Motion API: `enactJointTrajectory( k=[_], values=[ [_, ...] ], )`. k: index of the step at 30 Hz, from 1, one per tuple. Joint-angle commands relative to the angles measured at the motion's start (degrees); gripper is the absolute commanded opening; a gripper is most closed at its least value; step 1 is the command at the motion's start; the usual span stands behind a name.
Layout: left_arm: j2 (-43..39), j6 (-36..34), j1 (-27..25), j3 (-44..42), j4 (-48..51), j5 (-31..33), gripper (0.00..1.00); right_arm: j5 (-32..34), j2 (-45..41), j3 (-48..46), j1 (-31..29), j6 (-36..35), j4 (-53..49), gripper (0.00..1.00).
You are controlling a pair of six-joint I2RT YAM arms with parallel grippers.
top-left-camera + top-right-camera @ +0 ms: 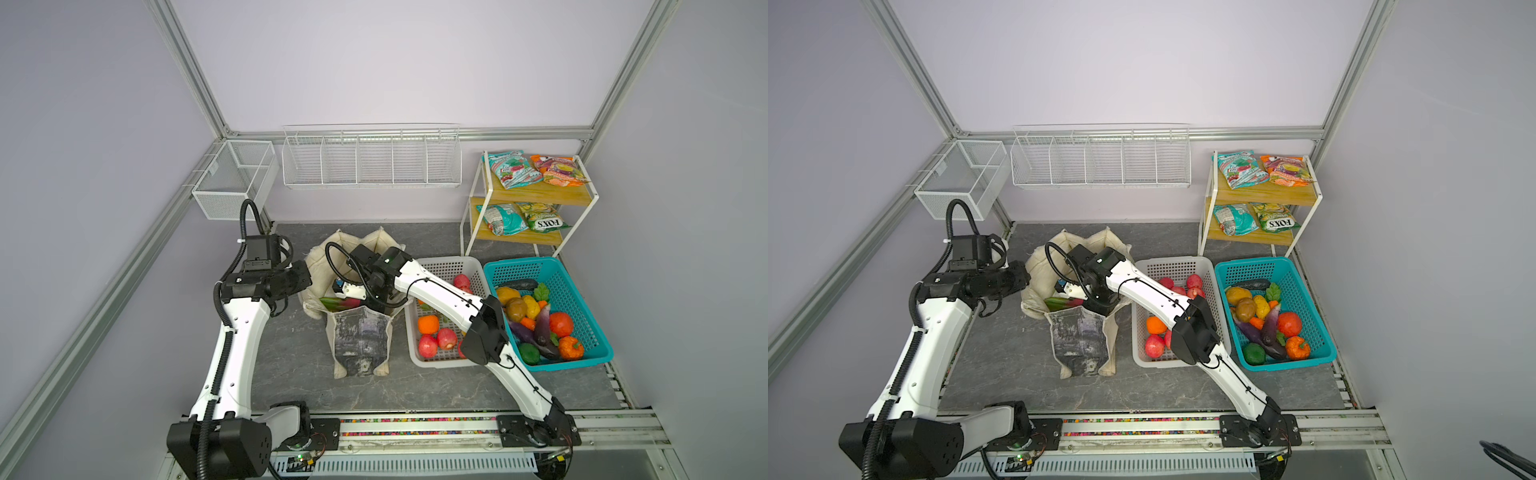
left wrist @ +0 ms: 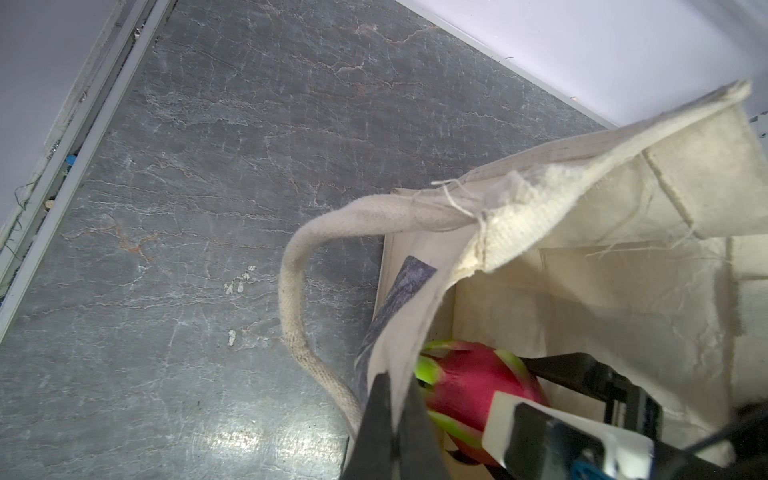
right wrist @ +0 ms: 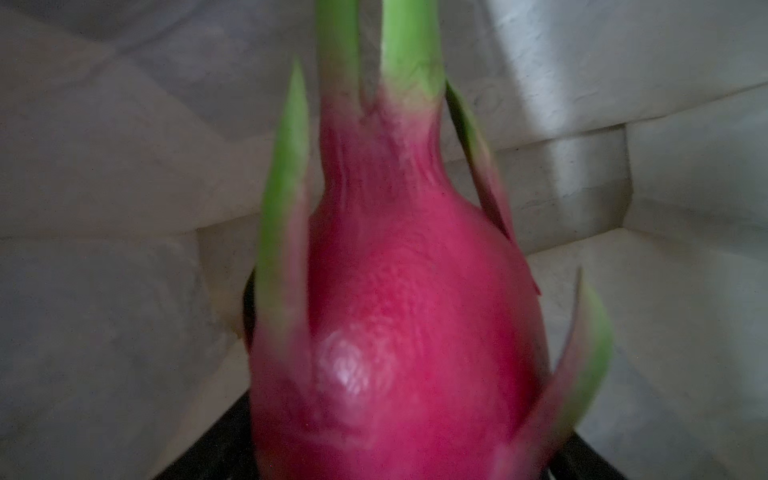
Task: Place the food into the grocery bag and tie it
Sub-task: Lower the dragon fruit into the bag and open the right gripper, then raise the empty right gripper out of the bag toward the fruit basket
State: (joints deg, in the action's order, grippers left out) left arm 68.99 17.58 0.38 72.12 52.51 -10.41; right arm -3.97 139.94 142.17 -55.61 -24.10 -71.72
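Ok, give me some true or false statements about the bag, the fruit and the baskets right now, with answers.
1. The left gripper is clamped on the grocery bag at its rim. True.
2. The dragon fruit lies outside the bag. False: the dragon fruit is inside the bag, between the jaws of the right gripper.
3. The teal basket is empty. False: the teal basket holds toy produce.
4. Four snack packets lie on the shelf rack, two on each level. True.
5. The bag is tied shut. False: its mouth is open and a handle hangs loose.
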Motion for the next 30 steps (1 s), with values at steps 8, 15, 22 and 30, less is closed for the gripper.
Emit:
enactJointTrajectory(
  k=[8,15,22,30],
  values=[
    [-0.4,0.6,0.4,0.1,-1.5,-0.7,0.00,0.7,0.1,-2.0,-1.3,-0.6,2.5,0.90],
    [-0.5,0.2,0.5,0.1,-1.1,-0.6,0.00,2.3,-0.3,-2.8,-1.6,1.2,4.1,0.88],
    [-0.7,-0.1,0.5,0.3,-0.7,-0.4,0.00,2.8,-3.5,-2.8,-1.9,2.3,4.8,0.88],
    [-1.3,-0.4,0.6,-0.8,-0.1,-0.1,0.00,7.6,-9.0,0.7,-2.9,5.5,3.2,0.88]
  ],
)
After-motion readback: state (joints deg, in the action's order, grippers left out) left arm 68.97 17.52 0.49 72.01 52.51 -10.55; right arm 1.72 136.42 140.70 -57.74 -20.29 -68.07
